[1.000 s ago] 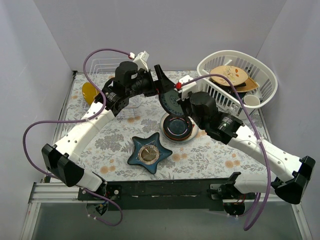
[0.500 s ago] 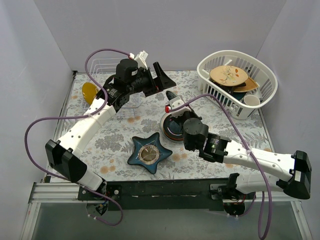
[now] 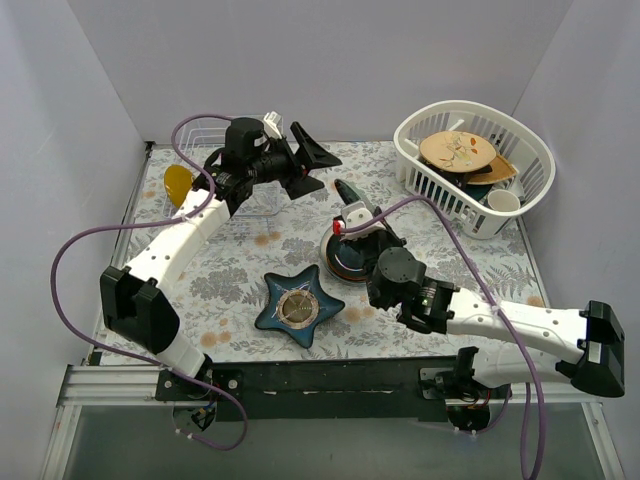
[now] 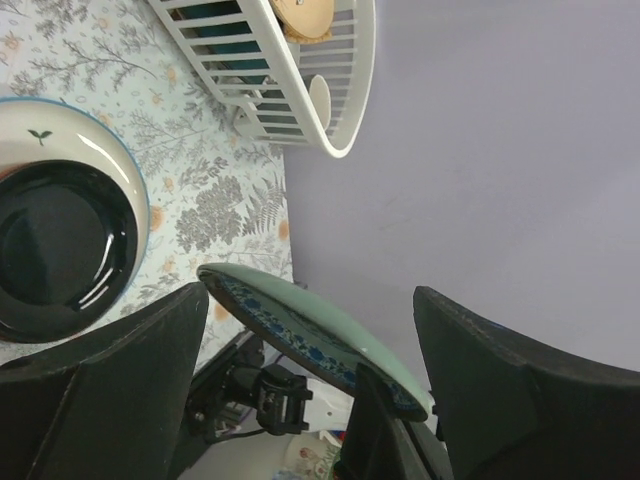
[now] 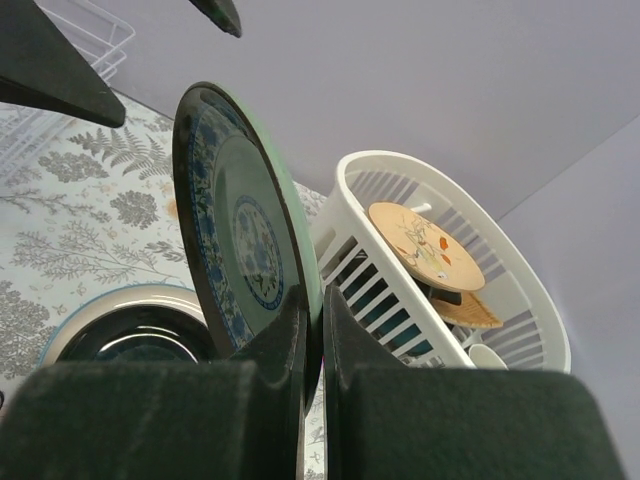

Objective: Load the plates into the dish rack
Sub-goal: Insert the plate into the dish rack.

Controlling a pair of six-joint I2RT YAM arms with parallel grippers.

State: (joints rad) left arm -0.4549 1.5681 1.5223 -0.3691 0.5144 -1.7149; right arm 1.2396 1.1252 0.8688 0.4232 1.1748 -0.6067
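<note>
Right tool [image 5: 312,330] pinched teal-green plate [image 5: 235,240] on edge, surface [image 3: 230,285] middle; left tool [image 3: 316,165] spread wide, nearer dish rack [image 3: 205,132], far-left corner.

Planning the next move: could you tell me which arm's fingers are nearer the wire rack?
Left. Left fingers, open, hang just right of the rack; right fingers, pinching the green plate, are farther, by the bowl.

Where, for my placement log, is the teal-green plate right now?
In the top view the teal-green plate stands on edge mid-table, clamped in the right gripper, just beyond the dark bowl and right of the open left gripper.
</note>
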